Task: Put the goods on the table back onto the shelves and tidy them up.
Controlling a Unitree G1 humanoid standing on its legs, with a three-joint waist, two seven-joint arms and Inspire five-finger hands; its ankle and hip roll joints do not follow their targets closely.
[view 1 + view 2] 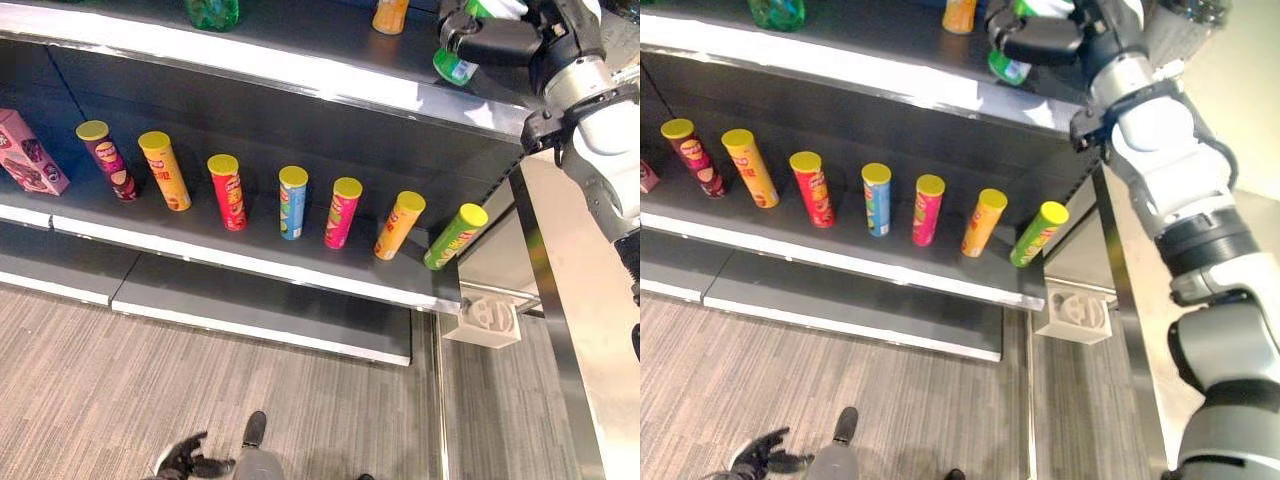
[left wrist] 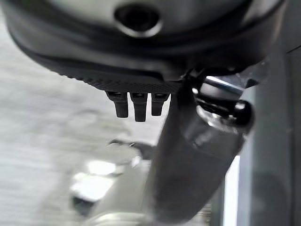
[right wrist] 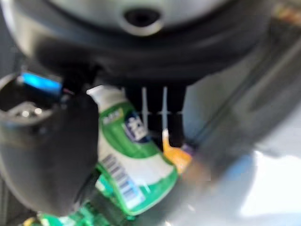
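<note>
From the head views, the right hand (image 1: 490, 40) reaches to the upper shelf (image 1: 300, 85), fingers clamped on a green bottle (image 1: 455, 66) to stand it there. Its wrist view shows the bottle (image 3: 131, 160) gripped sideways. The left hand (image 1: 185, 460) hangs low over the floor, fingers apart.

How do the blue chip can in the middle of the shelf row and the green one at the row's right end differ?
The blue can stands nearly upright; the green can is upright too, and only looks tilted to the right from the camera's angle. The blue can's body is light blue, the green can's lime green. The blue can has neighbours on both sides; the green can sits by the shelf's end. Both are tall tubes with yellow lids on the same dark shelf.
</note>
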